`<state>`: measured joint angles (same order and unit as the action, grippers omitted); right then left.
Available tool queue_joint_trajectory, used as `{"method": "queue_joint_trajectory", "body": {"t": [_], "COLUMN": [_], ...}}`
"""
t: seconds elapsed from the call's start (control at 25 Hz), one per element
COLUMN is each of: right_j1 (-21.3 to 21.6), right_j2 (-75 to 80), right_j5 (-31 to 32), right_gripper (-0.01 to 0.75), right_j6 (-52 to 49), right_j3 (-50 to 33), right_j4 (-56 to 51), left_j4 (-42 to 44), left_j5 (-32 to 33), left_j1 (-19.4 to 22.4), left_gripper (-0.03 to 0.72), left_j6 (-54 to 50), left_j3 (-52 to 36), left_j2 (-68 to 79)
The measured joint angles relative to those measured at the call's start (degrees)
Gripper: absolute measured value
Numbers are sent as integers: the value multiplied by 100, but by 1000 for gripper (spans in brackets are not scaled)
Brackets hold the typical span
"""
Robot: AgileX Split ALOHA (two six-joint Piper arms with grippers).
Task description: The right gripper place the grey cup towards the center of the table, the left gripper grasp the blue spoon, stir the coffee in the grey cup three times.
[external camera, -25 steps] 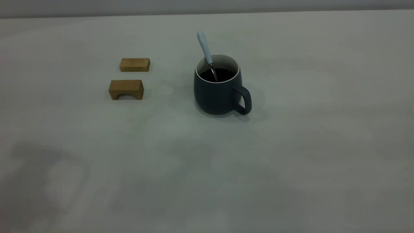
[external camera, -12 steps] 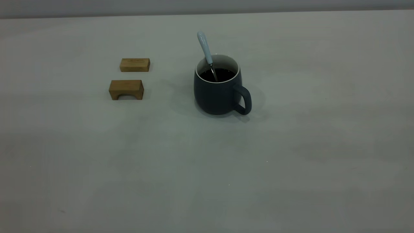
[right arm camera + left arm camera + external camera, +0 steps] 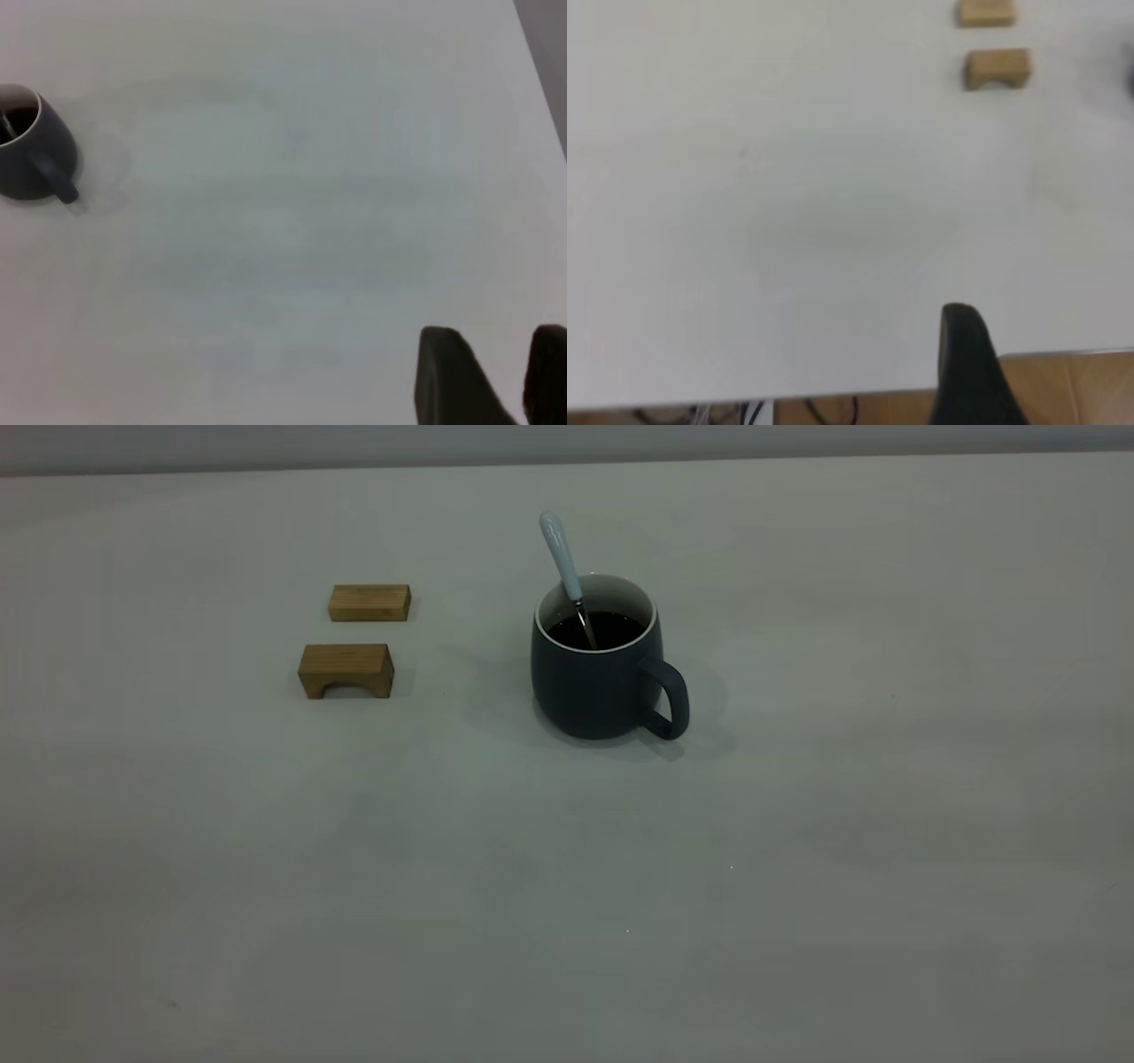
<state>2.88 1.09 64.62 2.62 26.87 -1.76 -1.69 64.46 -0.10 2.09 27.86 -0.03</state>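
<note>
The grey cup (image 3: 602, 686) stands upright near the middle of the table (image 3: 797, 824), its handle turned to the front right. Dark coffee (image 3: 611, 629) fills it. The blue spoon (image 3: 560, 549) leans in the cup, handle up and tilted to the back left, bowl under the liquid. Neither gripper shows in the exterior view. The right wrist view has the cup (image 3: 35, 155) far off; my right gripper (image 3: 496, 341) hangs part shut over bare table, holding nothing. Only a dark edge of my left gripper (image 3: 966, 354) shows, above the table's near edge, far from the cup.
Two brown wooden blocks lie left of the cup: a flat one (image 3: 369, 602) behind an arched one (image 3: 346, 670). Both also show in the left wrist view, the flat block (image 3: 985, 12) and the arched block (image 3: 997, 68). The table's edge (image 3: 833, 390) runs by the left gripper.
A dark shadow over the table's front left has faded away. The cup, the spoon and the blocks have not moved.
</note>
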Motion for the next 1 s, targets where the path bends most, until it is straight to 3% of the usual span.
{"method": "queue_joint_trajectory", "body": {"t": [1.0], "right_j1": [0], "right_j2": [0], "right_j5": [0], "right_gripper": [244], "right_j6": [0], "right_j3": [0], "right_j4": [5], "left_j4": [-129], "left_j5": [26], "left_j1": [0], "left_gripper": [520], "left_j6": [183], "left_j3": [0], "left_j2": [-105]}}
